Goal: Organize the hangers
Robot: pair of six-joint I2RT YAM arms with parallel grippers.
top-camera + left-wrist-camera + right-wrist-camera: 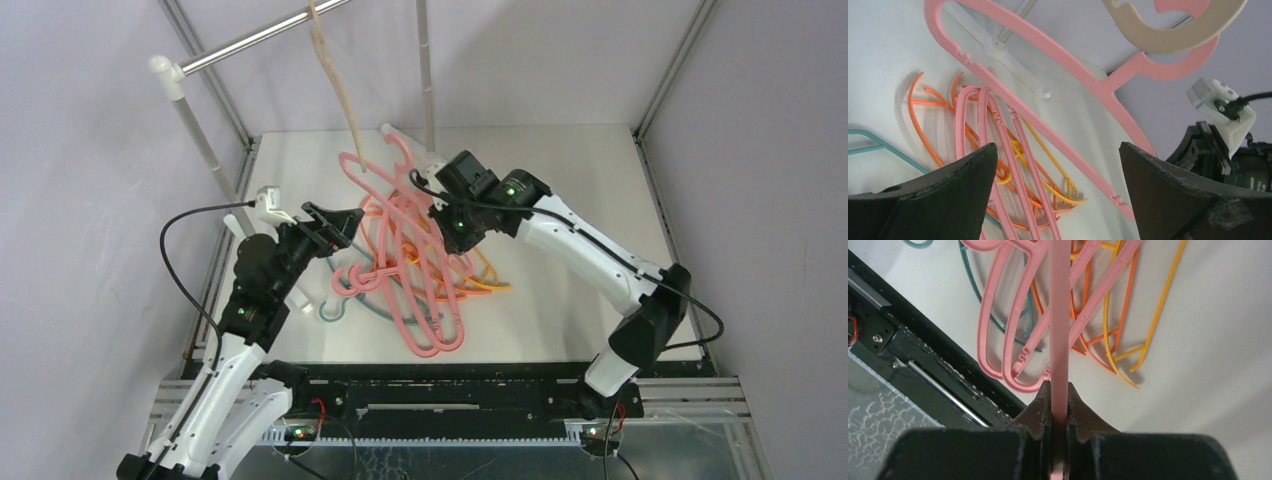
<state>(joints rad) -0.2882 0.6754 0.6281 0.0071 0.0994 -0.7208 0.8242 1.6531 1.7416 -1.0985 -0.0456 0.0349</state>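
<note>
A tangled pile of pink hangers [428,312], orange hangers [482,277] and one teal hanger [346,305] lies on the white table. A beige hanger [333,70] hangs from the silver rail [250,40]. My right gripper [452,212] is shut on the bar of one pink hanger [1059,315], held raised over the pile; that hanger crosses the left wrist view [1048,55]. My left gripper [338,225] is open and empty just left of the pile, its jaws wide apart in the left wrist view [1056,149]. The beige hanger also shows there [1173,42].
The rail rests on white posts [200,140] at the back left, with another post [426,70] at the back centre. A black frame [923,355] runs along the table's near edge. Metal enclosure struts [665,85] border the table.
</note>
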